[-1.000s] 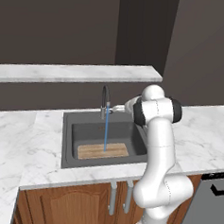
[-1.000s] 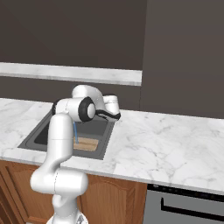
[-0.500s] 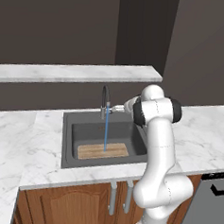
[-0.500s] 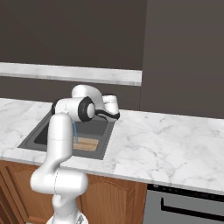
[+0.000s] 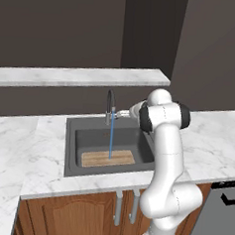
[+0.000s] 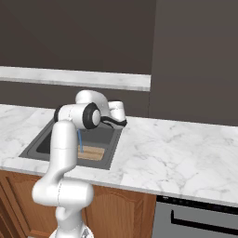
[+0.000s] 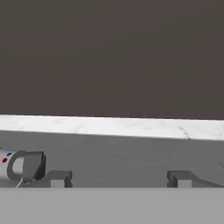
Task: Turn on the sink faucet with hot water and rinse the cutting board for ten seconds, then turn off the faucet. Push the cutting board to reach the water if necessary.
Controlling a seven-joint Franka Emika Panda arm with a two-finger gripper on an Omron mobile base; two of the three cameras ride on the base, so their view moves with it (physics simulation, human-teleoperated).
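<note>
So the water [image 5: 111,139] is running, a thin blue line dropping straight from the faucet [image 5: 110,107] spout onto the board [image 5: 108,158]. The board lies flat on the sink [image 5: 74,141] floor, toward the front wall and about mid-width, and the stream hits it around its middle. From the right base camera you can just see a slice of the board [image 6: 91,152] and the blue line [image 6: 80,141] peeking past the arm. The pincer [image 5: 123,113] is up at the back rim of the sink, right beside the faucet's base on its right side, pointing sideways at it. In the hand camera the two fingertips [image 7: 57,178] stand well apart with nothing between them, so it's open and not clamped on anything. A small grey cylinder with a red and a blue dot, the faucet handle [image 7: 19,164], sits just outside the left fingertip there, not in the gap. Whether it's actually touching that finger, can't tell. Behind it is the dark wall and a white marble ledge [image 7: 113,127]. White marble counter [image 5: 17,152] runs on both sides of the sink.
</note>
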